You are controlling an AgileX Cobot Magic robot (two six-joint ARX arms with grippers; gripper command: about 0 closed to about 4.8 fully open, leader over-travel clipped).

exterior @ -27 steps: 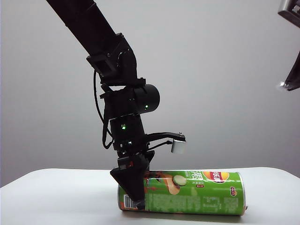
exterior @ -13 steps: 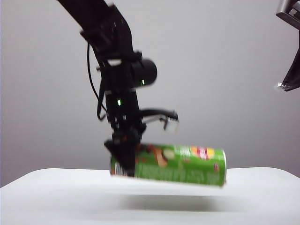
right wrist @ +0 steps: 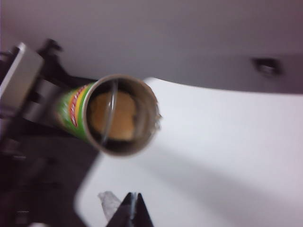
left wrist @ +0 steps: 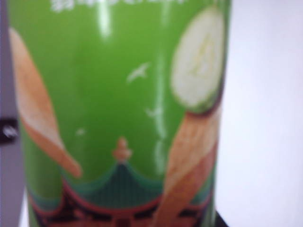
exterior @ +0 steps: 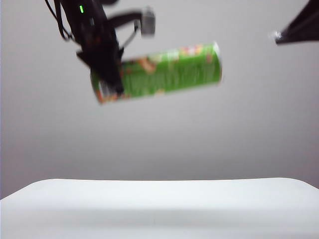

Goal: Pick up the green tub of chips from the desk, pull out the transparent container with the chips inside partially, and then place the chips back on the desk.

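Your left gripper clamps the green tub of chips by its far end; right gripper, pinched shut, faces its open mouth — a tilt could spill the chips.

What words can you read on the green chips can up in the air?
None can be read for sure.
White writing on the green tub of chips, at the picture's edge in the left wrist view: cut off and blurred.
Red-yellow logo near the tub's open end in the right wrist view: too blurred.
Printing along the tub in the exterior view: motion-blurred.
The left gripper holds the tub; the right gripper is shut.
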